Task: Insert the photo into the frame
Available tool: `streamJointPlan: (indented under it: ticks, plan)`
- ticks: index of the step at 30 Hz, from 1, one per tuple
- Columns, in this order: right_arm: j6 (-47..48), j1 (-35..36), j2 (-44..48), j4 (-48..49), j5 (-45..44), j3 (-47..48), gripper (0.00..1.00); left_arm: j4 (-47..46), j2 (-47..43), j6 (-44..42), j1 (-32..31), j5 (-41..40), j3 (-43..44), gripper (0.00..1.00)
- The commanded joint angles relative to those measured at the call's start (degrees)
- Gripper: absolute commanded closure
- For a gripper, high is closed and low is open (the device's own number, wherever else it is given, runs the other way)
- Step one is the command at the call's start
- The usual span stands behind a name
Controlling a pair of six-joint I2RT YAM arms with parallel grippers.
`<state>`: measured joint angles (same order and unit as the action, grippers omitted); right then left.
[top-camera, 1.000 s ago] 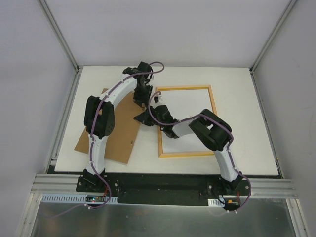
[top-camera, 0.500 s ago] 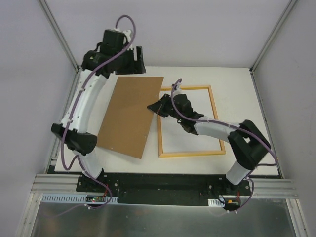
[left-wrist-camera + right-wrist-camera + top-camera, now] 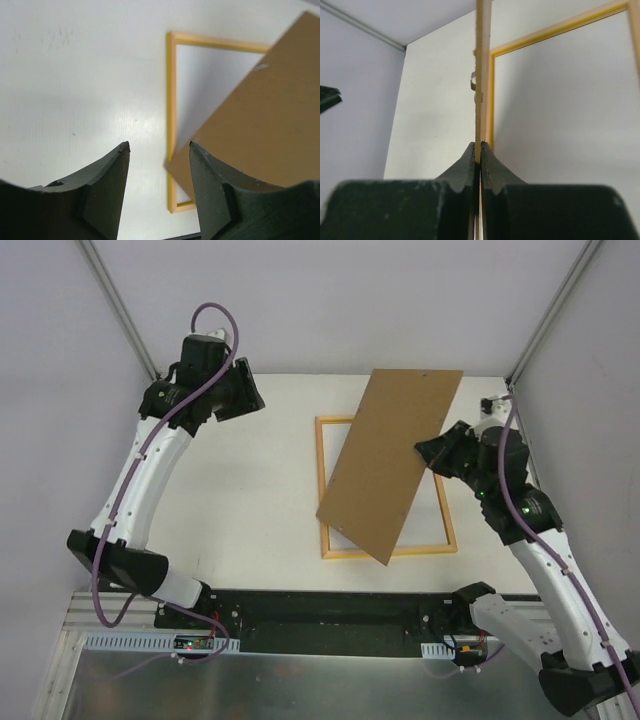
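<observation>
Frame and claws, from left to right: the left claw (image 3: 159,146) hangs high over the white tabletop (image 3: 250,500), its fingers spread and empty. The frame (image 3: 321,480) lies flat right of centre, with thin yellow rails and white showing in the uncovered parts of its opening. A brown backing board (image 3: 390,460) slants across the frame, raised above it. The right claw (image 3: 478,146) is pressed tight on the board's right edge.

1. Brown backing board (image 3: 395,460) hung tilted above the table, its far edge high and one corner dipping toward the near side!
2. From the right wrist view it showed edge-on, a thin pale strip.
3. Small metal clip (image 3: 260,66) sat on its face.
4. White table (image 3: 250,500) lay beneath; grey corner posts (image 3: 120,310) and pale walls (image 3: 330,300) stood around it.
</observation>
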<state>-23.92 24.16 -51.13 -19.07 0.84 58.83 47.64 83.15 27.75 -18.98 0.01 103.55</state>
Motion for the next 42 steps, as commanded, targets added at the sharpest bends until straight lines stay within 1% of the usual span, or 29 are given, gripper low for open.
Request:
streamJointPlan:
  ticks: [1, 4, 6, 8, 11, 15, 17, 21, 25, 30, 39, 42]
  plan:
    - [5.0, -5.8, 3.7, -12.5, 2.8, 8.9, 1.0, -4.4, 2.5, 3.5, 0.5, -0.1, -6.3, 0.51]
    - [6.9, -8.5, 3.5, -16.9, 4.3, 13.8, 1.0, -6.4, 6.1, 4.0, -0.3, 2.1, -9.8, 0.51]
    - [8.4, -10.6, 2.5, -19.9, 4.4, 17.3, 1.0, -6.9, 9.9, 3.5, -1.7, 2.9, -10.4, 0.51]
    - [9.1, -13.7, 1.1, -21.6, 6.9, 20.7, 1.0, -6.9, 14.6, 3.2, -3.6, 3.0, -10.3, 0.51]
    - [8.8, -17.9, -2.0, -22.7, 12.8, 25.7, 0.99, -7.5, 19.7, 3.1, -6.0, 3.7, -9.7, 0.52]
    - [7.2, -23.5, -8.7, -23.5, 22.0, 32.1, 1.0, -7.6, 25.5, 3.3, -8.9, 4.0, -7.8, 0.53]
    - [6.2, -26.4, -12.1, -23.5, 27.4, 35.0, 1.0, -7.7, 27.4, 3.3, -10.1, 4.6, -7.3, 0.54]
    - [4.2, -32.1, -16.9, -22.8, 34.2, 39.2, 1.0, -7.9, 30.0, 3.0, -12.8, 4.7, -6.7, 0.55]
    - [3.1, -36.5, -20.0, -21.8, 40.8, 40.8, 1.0, -8.2, 31.5, 3.5, -14.5, 5.2, -7.0, 0.56]
    - [2.8, -40.1, -20.9, -21.8, 42.5, 40.9, 0.99, -8.7, 33.4, 4.3, -16.6, 5.3, -7.3, 0.57]
    - [2.9, -40.6, -20.5, -21.3, 42.0, 39.8, 1.0, -10.9, 35.0, 5.5, -19.0, 3.8, -10.1, 0.57]
    - [3.1, -40.8, -20.3, -21.2, 42.0, 39.3, 1.0, -11.4, 35.3, 5.8, -19.2, 3.1, -11.3, 0.61]
